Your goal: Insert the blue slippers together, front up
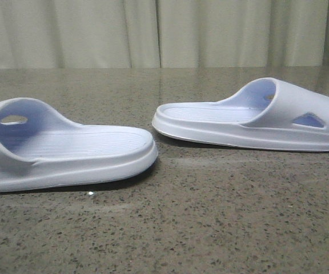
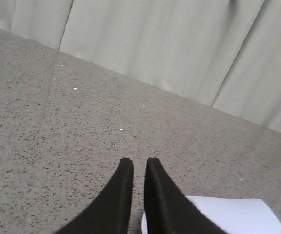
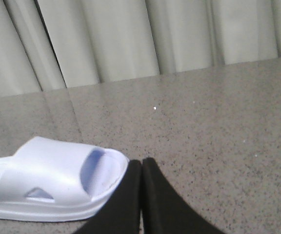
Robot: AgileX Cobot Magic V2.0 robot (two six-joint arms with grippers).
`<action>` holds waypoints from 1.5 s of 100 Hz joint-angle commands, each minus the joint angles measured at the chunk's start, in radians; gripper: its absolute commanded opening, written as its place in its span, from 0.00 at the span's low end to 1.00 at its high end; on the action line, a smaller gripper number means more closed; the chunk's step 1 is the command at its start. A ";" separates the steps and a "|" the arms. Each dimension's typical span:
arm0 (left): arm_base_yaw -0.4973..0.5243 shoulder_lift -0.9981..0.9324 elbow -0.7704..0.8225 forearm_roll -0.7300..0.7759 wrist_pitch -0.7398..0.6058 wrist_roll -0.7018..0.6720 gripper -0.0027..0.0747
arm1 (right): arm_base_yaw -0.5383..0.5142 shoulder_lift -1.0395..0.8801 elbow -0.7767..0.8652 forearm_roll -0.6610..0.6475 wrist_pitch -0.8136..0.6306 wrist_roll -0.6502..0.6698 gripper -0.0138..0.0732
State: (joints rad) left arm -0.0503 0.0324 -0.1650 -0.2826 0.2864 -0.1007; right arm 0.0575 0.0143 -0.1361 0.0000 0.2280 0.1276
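Front view: both blue slippers flat on the speckled table (image 1: 210, 228), soles down. Left slipper (image 1: 67, 151) sits nearer the camera than right slipper (image 1: 256, 117), heels facing, apart. Left gripper (image 2: 139, 168) narrow gap, holding nothing. Right gripper (image 3: 141, 168) closed, empty, beside right slipper's toe.

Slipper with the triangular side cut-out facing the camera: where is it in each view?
Front: the right slipper, mid-right on the table, strap at its right end.
Left wrist: cannot tell; only a pale slipper edge shows, no cut-out visible.
Right wrist: lower left, cut-out visible.
Shared landmark: the pale curtain behind the speckled table.
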 commanded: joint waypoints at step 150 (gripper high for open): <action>0.022 0.712 -0.327 -0.158 0.160 -0.212 0.71 | -0.007 0.394 -0.414 0.138 0.067 0.005 0.68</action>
State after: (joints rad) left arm -0.0299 0.6954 -0.4655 -0.3896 0.5246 -0.3005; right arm 0.0575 0.3921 -0.5149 0.1345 0.3797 0.1334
